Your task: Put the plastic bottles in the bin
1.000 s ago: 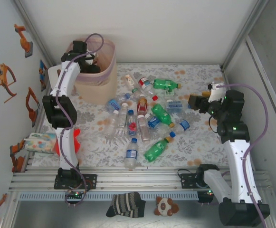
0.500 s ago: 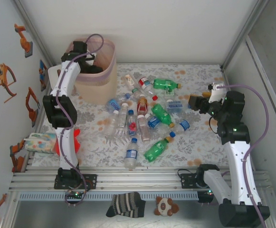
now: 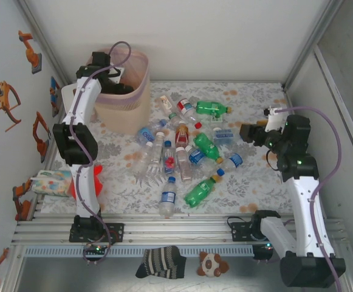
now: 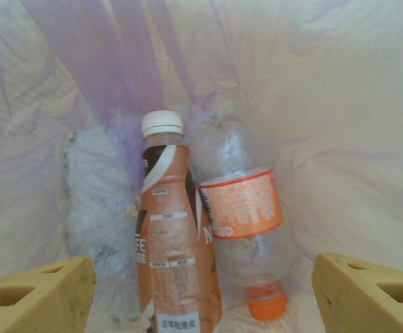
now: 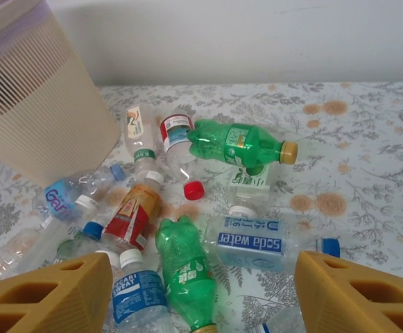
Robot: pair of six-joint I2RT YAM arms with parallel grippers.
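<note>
Hovering my left gripper point(image 4: 201, 260) inside the bin point(image 3: 125, 113), I see its fingers spread wide with nothing between them. Below it two bottles lie on the pink liner, a brown one point(image 4: 175, 236) beside a clear one point(image 4: 241, 208) with an orange label. I judge this to be the release step of one trip. The next move calls for lifting that arm straight up clear of the rim, then swinging back to the pile point(image 3: 182, 152).

My right gripper point(image 5: 201, 258) hangs at the pile's right side, jaws apart and empty. A soda-water bottle point(image 5: 253, 243) and a green bottle point(image 5: 187, 270) lie just ahead of it. I would pick one lying free on top, since many touch or overlap.

Most bottles are on the table point(image 3: 258, 182), just right of the bin. The table has a floral grey cloth, flat and crease-free. White walls close the cell, with orange cut-outs point(image 3: 6, 97) on the left one. A patterned cloth point(image 3: 50, 182) sits by the left arm's base. A striped sock point(image 3: 161, 261) and a small plush point(image 3: 212, 264) lie past the front rail.
</note>
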